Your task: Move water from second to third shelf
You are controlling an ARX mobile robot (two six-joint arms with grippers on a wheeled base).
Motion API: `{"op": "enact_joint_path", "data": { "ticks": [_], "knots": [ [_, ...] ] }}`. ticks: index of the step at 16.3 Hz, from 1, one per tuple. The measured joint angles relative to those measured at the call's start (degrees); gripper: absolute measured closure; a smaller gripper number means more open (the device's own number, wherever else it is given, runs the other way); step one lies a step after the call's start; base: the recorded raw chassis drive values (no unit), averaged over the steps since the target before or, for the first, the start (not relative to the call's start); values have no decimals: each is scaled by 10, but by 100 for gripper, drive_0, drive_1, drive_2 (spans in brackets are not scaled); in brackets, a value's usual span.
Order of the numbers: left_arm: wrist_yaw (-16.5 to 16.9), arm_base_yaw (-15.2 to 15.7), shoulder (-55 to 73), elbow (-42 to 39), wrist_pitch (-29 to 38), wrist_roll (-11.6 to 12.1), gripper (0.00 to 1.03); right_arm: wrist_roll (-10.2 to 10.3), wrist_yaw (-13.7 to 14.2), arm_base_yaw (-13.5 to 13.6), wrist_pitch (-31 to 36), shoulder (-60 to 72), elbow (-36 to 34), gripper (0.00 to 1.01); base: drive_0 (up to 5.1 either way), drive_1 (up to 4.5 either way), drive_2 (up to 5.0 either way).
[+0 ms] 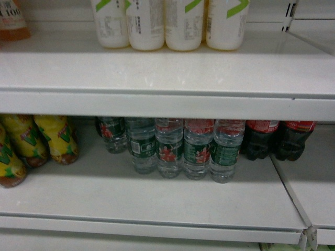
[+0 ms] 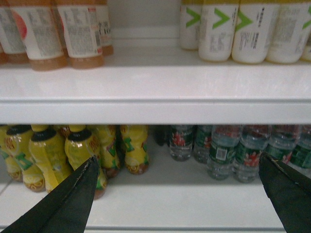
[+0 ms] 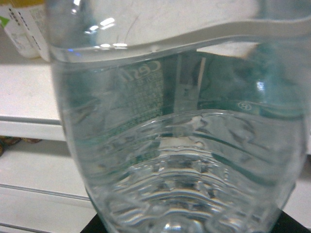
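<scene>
So basically one water bottle [image 3: 180, 145] is seemingly gripped upright right against the right wrist camera, only those fingers' tips seen, level with the shelf edge [image 3: 29, 127], while the left fingers [image 2: 180, 194] are spread empty.

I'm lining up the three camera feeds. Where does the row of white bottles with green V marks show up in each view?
Head: white bottles along the top edge, centre, on the upper shelf.
Left wrist: top right corner, same shelf.
Right wrist: only one at the top left corner, beside the close-up water bottle.
Shared landmark: the upper shelf's white front edge.
</scene>
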Motion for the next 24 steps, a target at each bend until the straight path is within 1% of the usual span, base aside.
{"op": "enact_joint_path", "data": {
  "ticks": [16,19,24],
  "knots": [
    [1,0,0,0,0,0,5,1,0,0,0,0,4,62,0,0,0],
    [1,0,0,0,0,0,5,1,5,-3,0,0,4,62,-461,253,253],
    [1,0,0,0,0,0,5,1,2,-3,-1,0,4,62,-468,246,246]
  ]
}}
